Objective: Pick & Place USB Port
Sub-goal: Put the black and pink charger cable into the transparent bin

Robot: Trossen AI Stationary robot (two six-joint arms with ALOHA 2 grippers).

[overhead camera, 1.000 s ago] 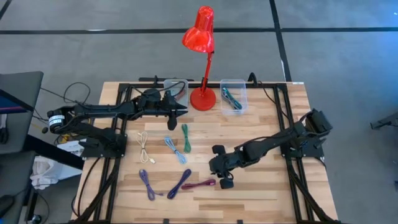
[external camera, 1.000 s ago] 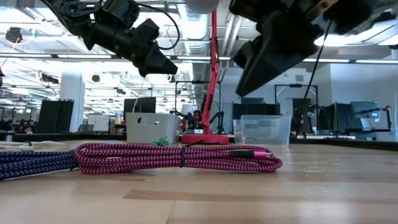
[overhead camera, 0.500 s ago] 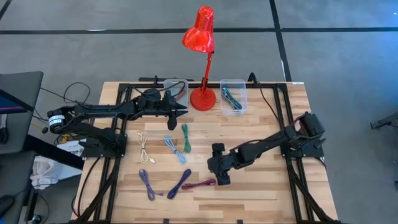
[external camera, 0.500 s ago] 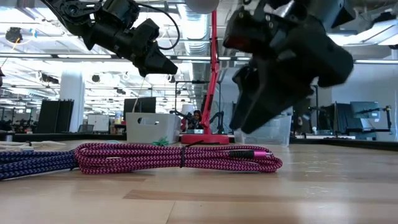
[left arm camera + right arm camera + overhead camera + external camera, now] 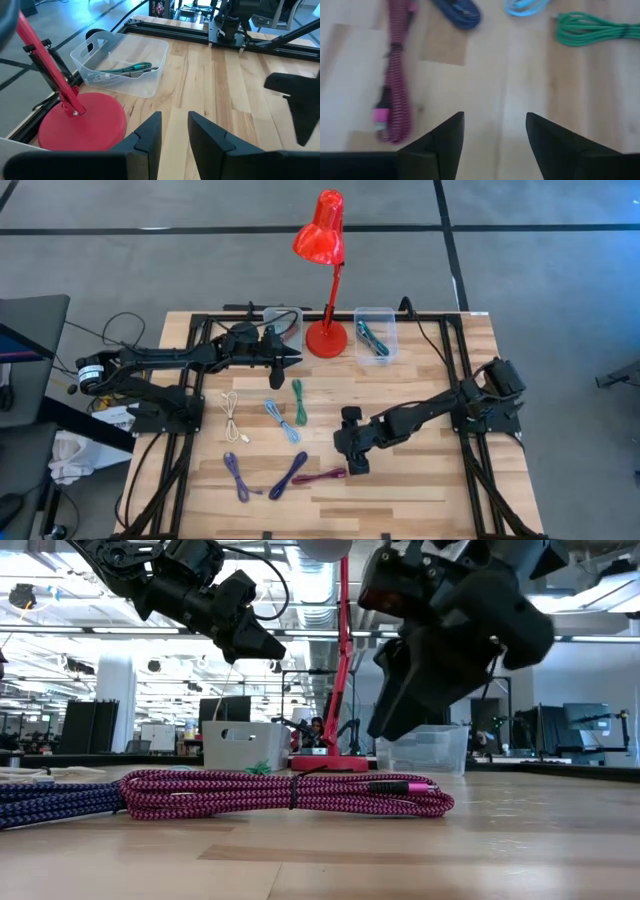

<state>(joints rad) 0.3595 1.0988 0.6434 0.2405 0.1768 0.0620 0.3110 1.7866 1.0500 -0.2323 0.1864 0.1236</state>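
Magenta braided cable [image 5: 320, 477], coiled into a long flat bundle, low and centre in the high view on the pale wooden surface [image 5: 420, 490]. Long axis roughly left to right across that frame, tilted slightly up toward the right end. Right gripper [image 5: 352, 461] just above and right of that right end, near but apart from it, touching nothing. In the right wrist view, cable [image 5: 395, 90] off to the left of the two dark fingers [image 5: 442, 135], not between them; bare wood in the gap. Fingers about half open, empty.

Judged from this: a short shift toward the cable needed, down and left in the high view, so the bundle sits across the gap, then a descent. In the low view the right gripper [image 5: 420, 690] well above the magenta bundle [image 5: 290, 792], over its right end.

Left gripper [image 5: 290, 360] in the upper centre-left of the high view, beside the red lamp base [image 5: 326, 338], well apart from the magenta cable, hence the farther arm. Left fingers [image 5: 150, 132] parted by a narrow gap in the left wrist view, nothing between them.

Other cables to the left: dark purple [image 5: 287, 476], another purple [image 5: 237, 476], light blue [image 5: 281, 420], green [image 5: 299, 402], cream [image 5: 232, 414]. Clear bin [image 5: 375, 335] at upper centre right, already holding a teal cable.
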